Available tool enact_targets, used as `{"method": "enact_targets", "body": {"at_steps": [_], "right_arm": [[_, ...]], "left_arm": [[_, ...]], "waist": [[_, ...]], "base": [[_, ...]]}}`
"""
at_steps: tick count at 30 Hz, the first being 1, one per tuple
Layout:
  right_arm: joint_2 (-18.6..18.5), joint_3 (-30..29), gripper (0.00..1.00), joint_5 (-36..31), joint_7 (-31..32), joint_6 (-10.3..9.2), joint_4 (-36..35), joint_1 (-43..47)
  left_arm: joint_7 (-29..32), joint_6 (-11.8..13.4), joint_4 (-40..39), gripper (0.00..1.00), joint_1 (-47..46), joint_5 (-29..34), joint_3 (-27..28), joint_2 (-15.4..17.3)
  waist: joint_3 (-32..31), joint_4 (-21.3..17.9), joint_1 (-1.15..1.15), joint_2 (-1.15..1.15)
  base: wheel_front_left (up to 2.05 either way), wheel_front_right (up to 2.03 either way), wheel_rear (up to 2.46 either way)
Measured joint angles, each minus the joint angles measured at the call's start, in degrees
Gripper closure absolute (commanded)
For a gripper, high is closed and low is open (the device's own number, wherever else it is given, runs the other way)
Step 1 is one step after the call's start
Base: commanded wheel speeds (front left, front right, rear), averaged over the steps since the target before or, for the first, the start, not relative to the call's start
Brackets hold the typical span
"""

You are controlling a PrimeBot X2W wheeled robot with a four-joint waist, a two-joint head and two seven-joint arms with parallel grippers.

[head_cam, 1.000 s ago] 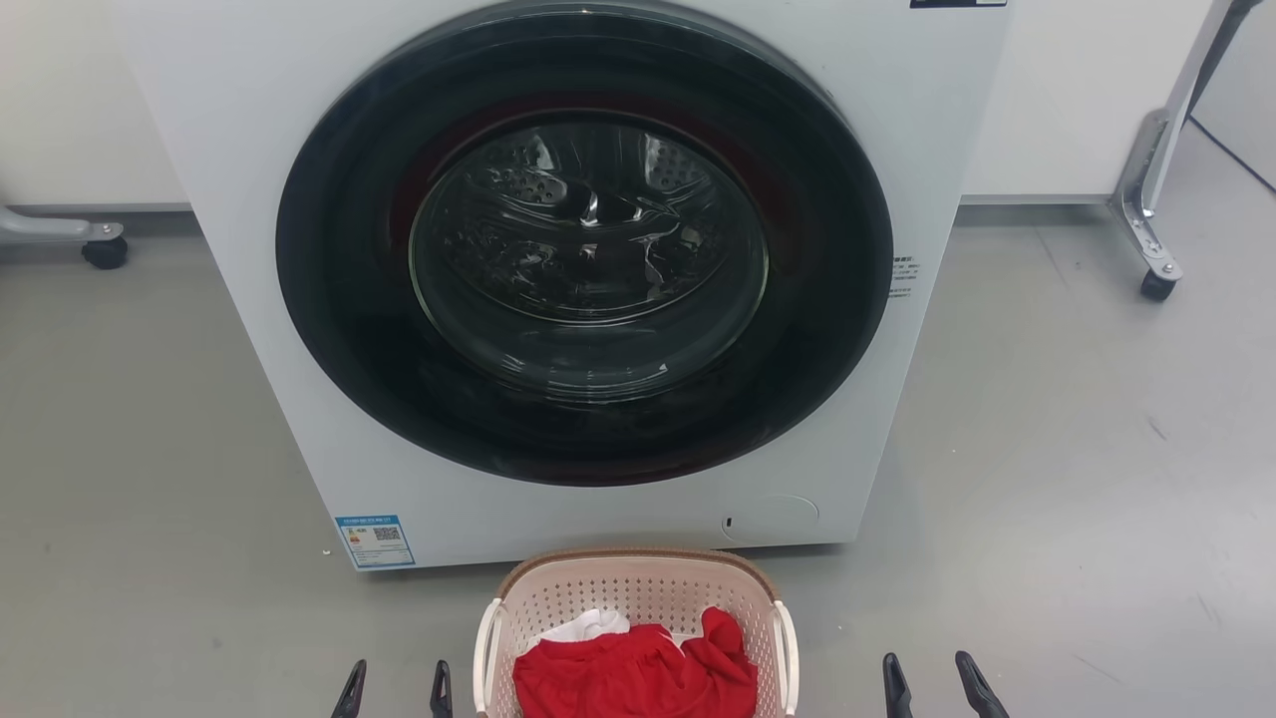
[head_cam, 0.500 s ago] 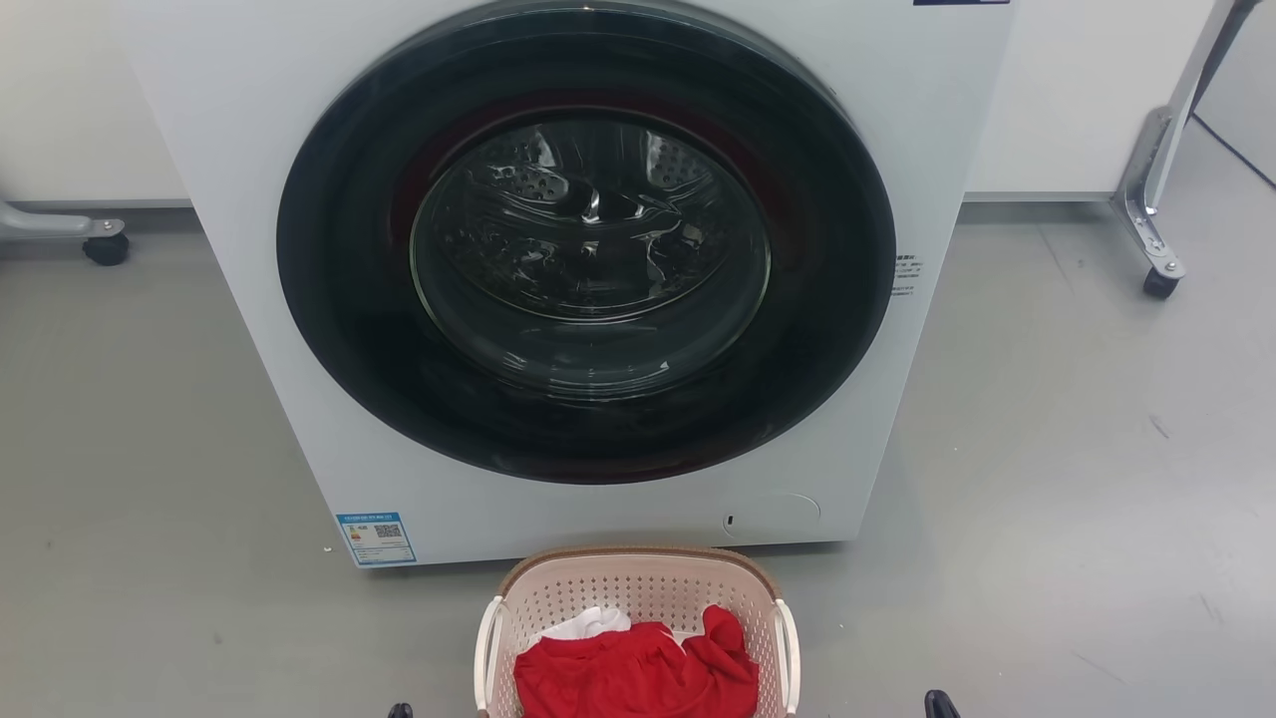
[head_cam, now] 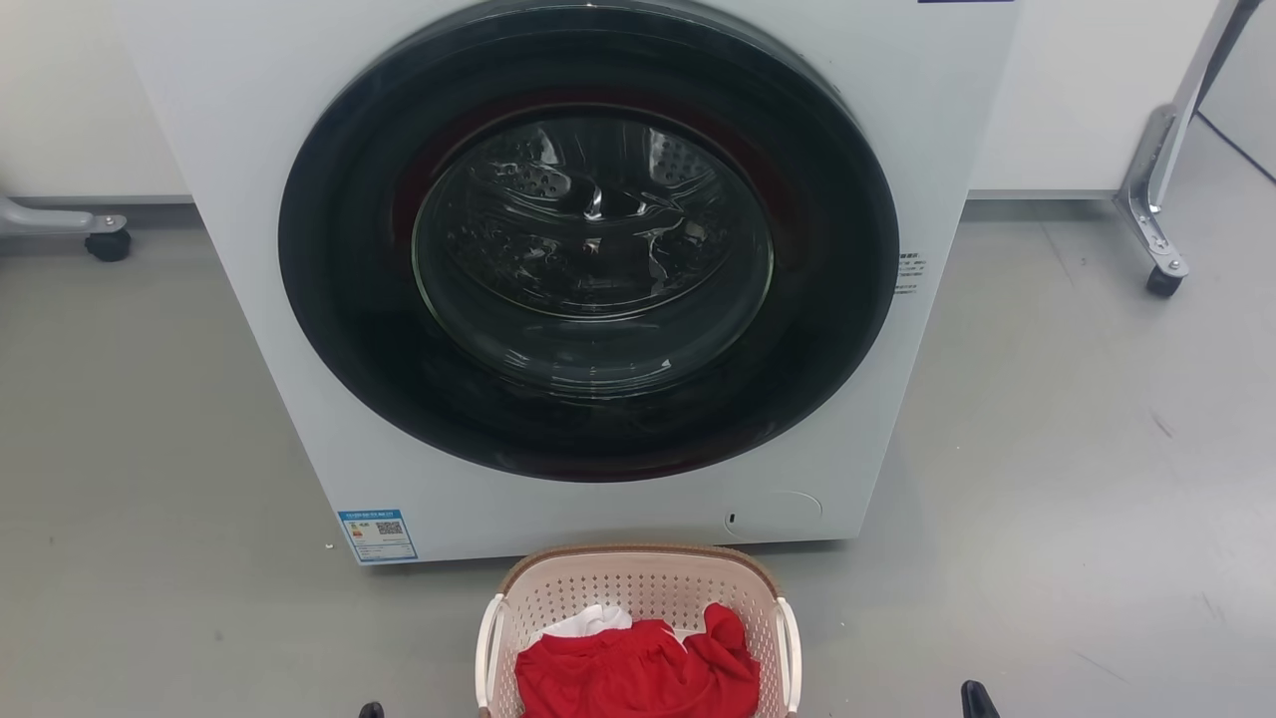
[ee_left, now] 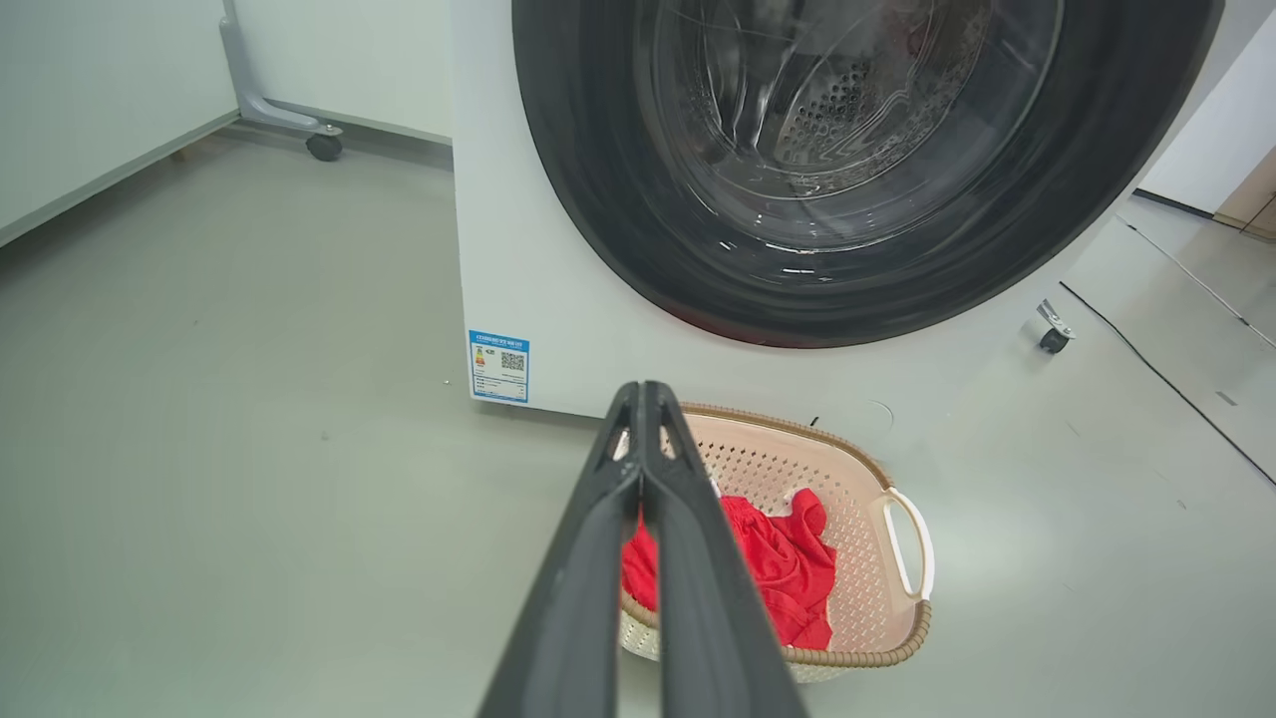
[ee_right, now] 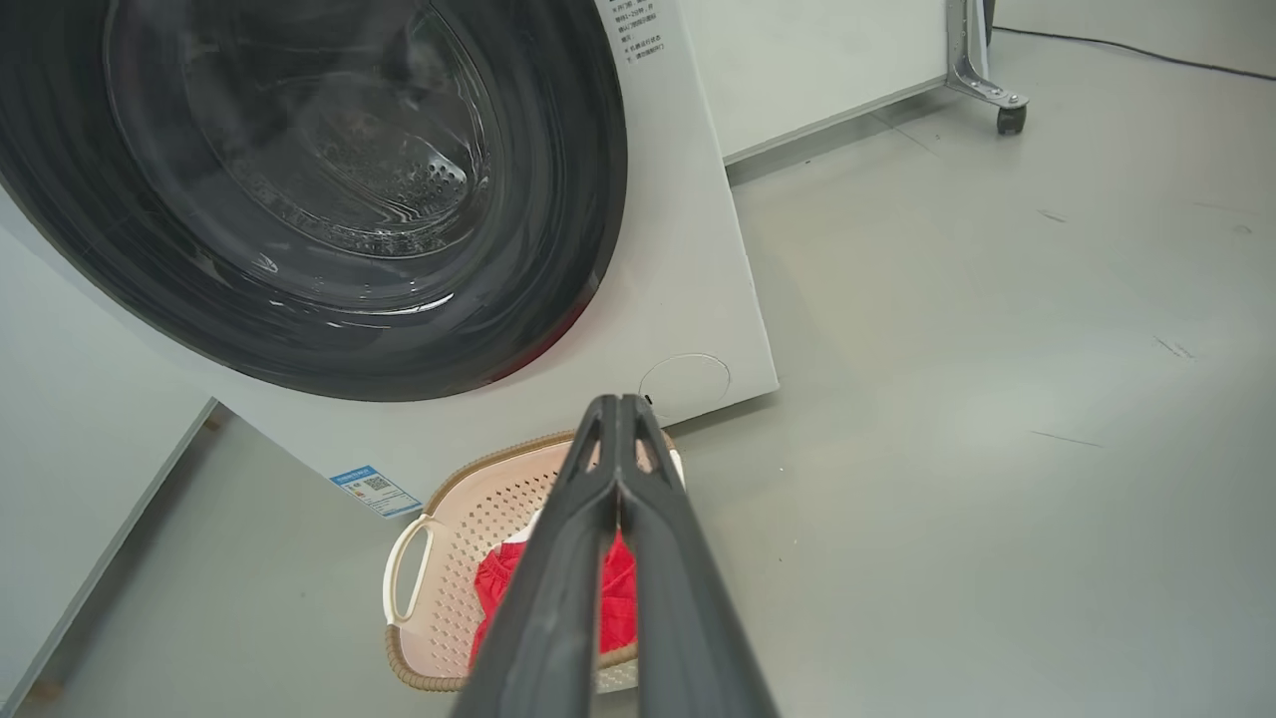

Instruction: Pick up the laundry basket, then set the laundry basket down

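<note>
The laundry basket (head_cam: pixel 638 590) stands on the grey floor just in front of the washing machine (head_cam: pixel 249 150), holding a red cloth (head_cam: pixel 638 673) and a bit of white cloth. It is pale pink with a brown braided rim and white side handles. Only a dark tip of my left gripper (head_cam: pixel 371 710) peeks up left of the basket, and a tip of my right gripper (head_cam: pixel 978 700) to its right. In the left wrist view my left gripper (ee_left: pixel 643 391) is shut and empty above the basket (ee_left: pixel 857 519). In the right wrist view my right gripper (ee_right: pixel 618 401) is likewise shut and empty over the basket (ee_right: pixel 469 519).
The machine's round dark door (head_cam: pixel 588 239) is shut. A wheeled frame leg (head_cam: pixel 105 242) sits at the far left and another (head_cam: pixel 1161 279) at the far right. A black cable (ee_left: pixel 1146 359) runs across the floor. Open grey floor lies on both sides of the basket.
A second ago both grippers stood open beside the basket, fingers apart. They have since dropped to the picture's bottom edge and slid outward, fingers now together. The basket has stayed put.
</note>
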Motion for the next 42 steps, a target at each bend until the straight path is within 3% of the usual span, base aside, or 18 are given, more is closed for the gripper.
{"method": "enact_targets", "body": {"at_steps": [42], "right_arm": [[0.3, -10.8, 1.00, 32.1, 9.0, 5.86, 1.7, -4.4]], "left_arm": [[9.1, -5.6, 1.2, 1.00, -5.0, -35.2, 6.9, -0.3]], "waist": [[0.6, 0.5, 0.00, 0.00]], "base": [[0.00, 0.00, 0.00]]}}
